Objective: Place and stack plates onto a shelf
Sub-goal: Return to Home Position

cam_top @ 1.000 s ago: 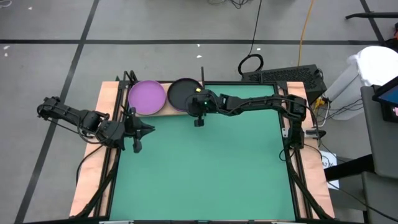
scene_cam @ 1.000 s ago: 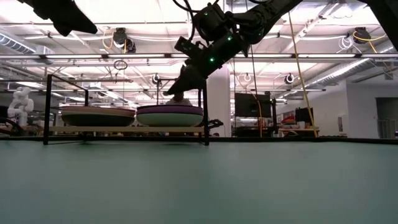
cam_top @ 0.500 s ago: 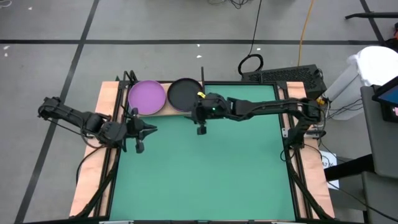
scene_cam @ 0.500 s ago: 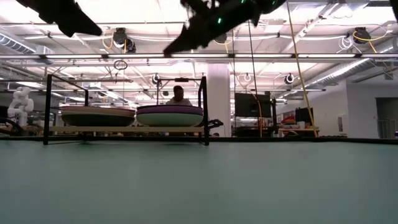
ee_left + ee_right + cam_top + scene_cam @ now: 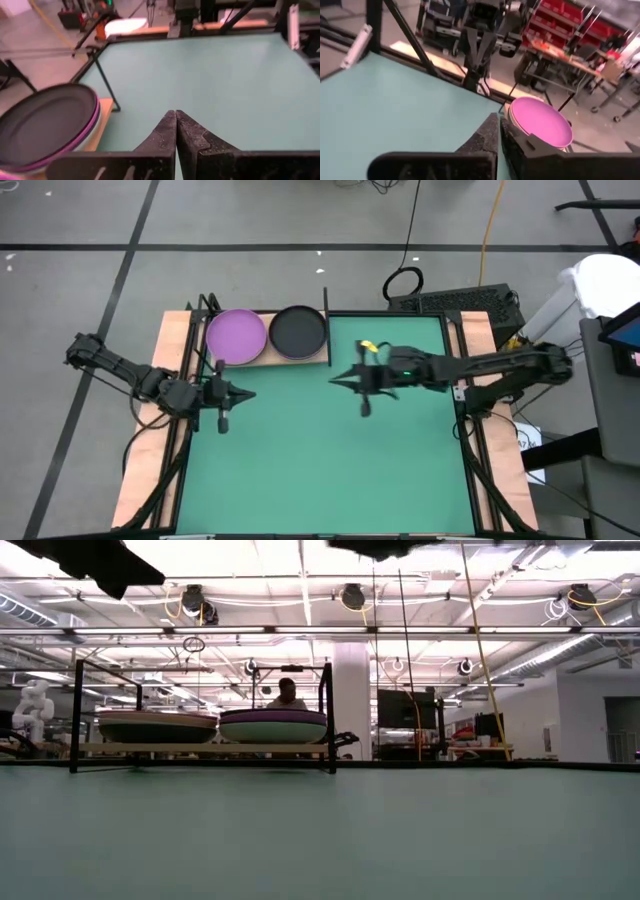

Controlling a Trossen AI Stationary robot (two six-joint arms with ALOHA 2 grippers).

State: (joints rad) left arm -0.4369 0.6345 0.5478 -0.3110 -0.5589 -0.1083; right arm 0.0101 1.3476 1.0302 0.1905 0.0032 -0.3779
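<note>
The shelf (image 5: pixel 262 352) stands at the table's far left corner and bears two stacks of plates. One stack has a purple plate (image 5: pixel 236 337) on top, the other a black plate (image 5: pixel 299 330). In the low view both stacks (image 5: pixel 157 726) (image 5: pixel 273 724) rest flat on the wooden board. My left gripper (image 5: pixel 248 393) hangs shut and empty near the shelf's front edge, and its wrist view shows the black-topped stack (image 5: pixel 45 125) beside its fingertips (image 5: pixel 175 117). My right gripper (image 5: pixel 335 378) hangs shut and empty over the green mat, to the right of the shelf, pointing left across the mat.
The green mat (image 5: pixel 330 460) covers the table, with wide free room toward the near and right edges. Black upright posts (image 5: pixel 329 715) stand at the shelf's ends. A person (image 5: pixel 287 693) sits in the room behind the shelf. A keyboard (image 5: pixel 455 302) lies beyond the far edge.
My right gripper has drawn back from the black plate on the shelf toward the table's right edge, rising until it left the top of the low view. The plates have stayed in their stacks.
</note>
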